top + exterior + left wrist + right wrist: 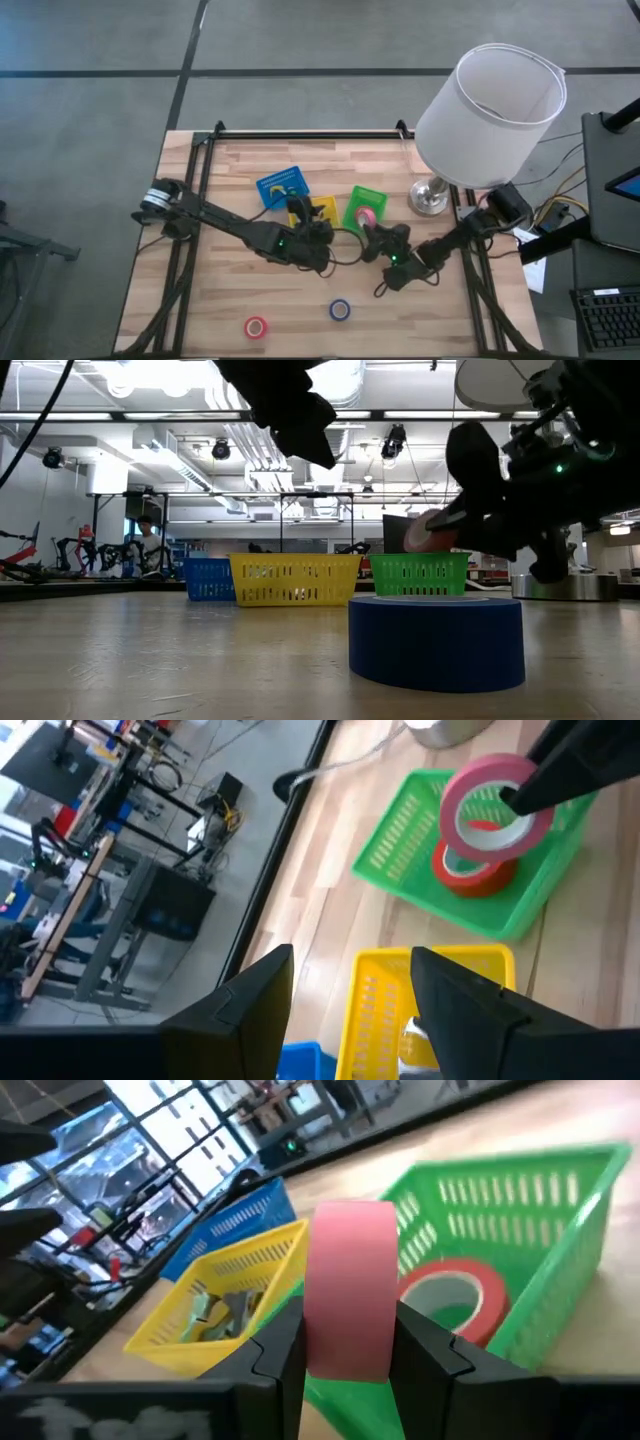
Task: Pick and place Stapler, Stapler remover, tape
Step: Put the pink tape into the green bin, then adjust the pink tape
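Observation:
Three small bins stand in a row at mid-table: blue point(281, 186), yellow point(320, 210) and green point(364, 205). My right gripper point(371, 233) is shut on a pink tape roll point(348, 1280) just over the green bin's near rim; a red roll point(455, 1295) lies inside that bin. My left gripper point(300, 213) hovers open over the yellow bin point(400, 1010), touching nothing. A blue roll point(340, 310) and a red roll point(257, 327) lie flat on the table near its front edge. Greyish things point(222, 1308) lie in the yellow bin; which is the stapler or the stapler remover I cannot tell. My right gripper pinches the pink tape roll between its two fingers, one on each flat side, with the outer band point(348, 1348) showing between them. The fingers reach in nearly level from the table's right near side. The roll stands on edge, lifted clear above the green bin point(520, 1230).
A table lamp with a big white shade point(490, 100) stands on its metal foot point(430, 197) at the far right, close to the green bin. The blue roll point(436, 640) lies close in front of the low camera. Bare wood lies along the table's left and near sides.

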`<state>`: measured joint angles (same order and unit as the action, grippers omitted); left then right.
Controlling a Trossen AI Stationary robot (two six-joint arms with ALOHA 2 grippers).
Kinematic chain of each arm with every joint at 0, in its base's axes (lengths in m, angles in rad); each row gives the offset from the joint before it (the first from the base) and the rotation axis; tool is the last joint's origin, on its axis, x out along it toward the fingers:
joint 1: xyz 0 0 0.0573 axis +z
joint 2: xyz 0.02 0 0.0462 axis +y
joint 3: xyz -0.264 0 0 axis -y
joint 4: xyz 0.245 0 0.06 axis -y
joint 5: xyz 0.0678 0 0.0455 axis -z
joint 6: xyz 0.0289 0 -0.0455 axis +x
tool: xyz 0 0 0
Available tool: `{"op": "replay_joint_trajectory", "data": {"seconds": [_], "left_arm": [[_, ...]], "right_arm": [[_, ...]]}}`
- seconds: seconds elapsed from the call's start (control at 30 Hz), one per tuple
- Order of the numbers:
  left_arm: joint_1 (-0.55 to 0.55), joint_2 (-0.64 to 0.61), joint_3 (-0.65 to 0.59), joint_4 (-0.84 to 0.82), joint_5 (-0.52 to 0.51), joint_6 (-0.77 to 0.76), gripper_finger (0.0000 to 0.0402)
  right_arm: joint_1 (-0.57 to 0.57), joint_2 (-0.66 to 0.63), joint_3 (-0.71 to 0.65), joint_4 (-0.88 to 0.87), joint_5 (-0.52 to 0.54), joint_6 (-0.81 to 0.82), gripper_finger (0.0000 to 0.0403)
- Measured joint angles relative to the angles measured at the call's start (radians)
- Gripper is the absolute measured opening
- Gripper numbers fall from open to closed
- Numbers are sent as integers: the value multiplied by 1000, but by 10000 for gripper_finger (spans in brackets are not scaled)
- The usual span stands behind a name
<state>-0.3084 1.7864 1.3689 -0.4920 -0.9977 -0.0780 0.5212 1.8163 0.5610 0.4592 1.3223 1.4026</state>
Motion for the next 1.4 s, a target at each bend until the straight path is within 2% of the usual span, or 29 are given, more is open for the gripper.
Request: {"op": "replay_joint_trajectory", "data": {"seconds": [0.2,0.7,1.07,1.3,1.4], "left_arm": [[0,-3,-1,-35,1,-33,207],[1,-3,-1,-77,1,-32,207],[1,-10,-1,-201,0,-126,207],[1,-10,-1,-220,4,-170,207],[1,-10,-1,-214,58,-179,207]], "right_arm": [[-22,13,2,4,-99,35,107],[-22,4,49,2,-120,-102,187],[3,-78,40,-34,-140,-158,198],[18,-156,39,-52,-296,-266,198],[27,-196,40,-53,-358,-327,199]]}}
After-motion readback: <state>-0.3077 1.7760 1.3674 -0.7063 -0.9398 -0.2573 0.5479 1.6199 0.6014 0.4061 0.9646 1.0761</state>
